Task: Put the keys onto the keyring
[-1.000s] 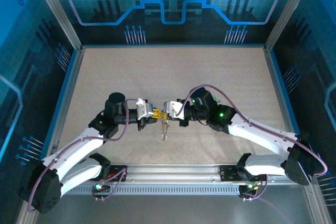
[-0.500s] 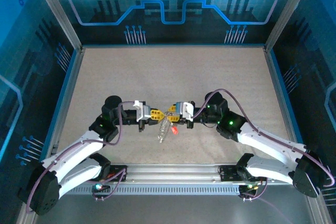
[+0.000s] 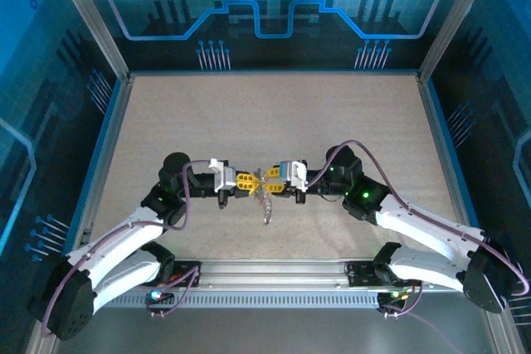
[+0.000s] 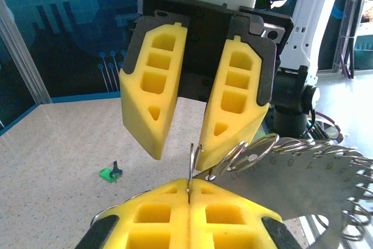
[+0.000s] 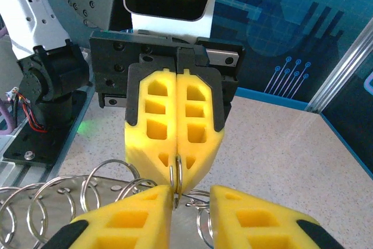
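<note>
Two grippers tip to tip over mid-bench, nearer its near edge. I see the left gripper [image 3: 247, 180] clenched on one thin loop of the keyring [image 3: 265, 203], whose remaining links hang below. Right gripper [image 3: 270, 174] released, fingers apart around that pinched loop. One green key [image 4: 109, 173] lies on the bench [image 3: 166, 122], apart from both.

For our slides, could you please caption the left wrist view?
Left gripper shut on the keyring, open right gripper opposite, green key lying beyond.
</note>
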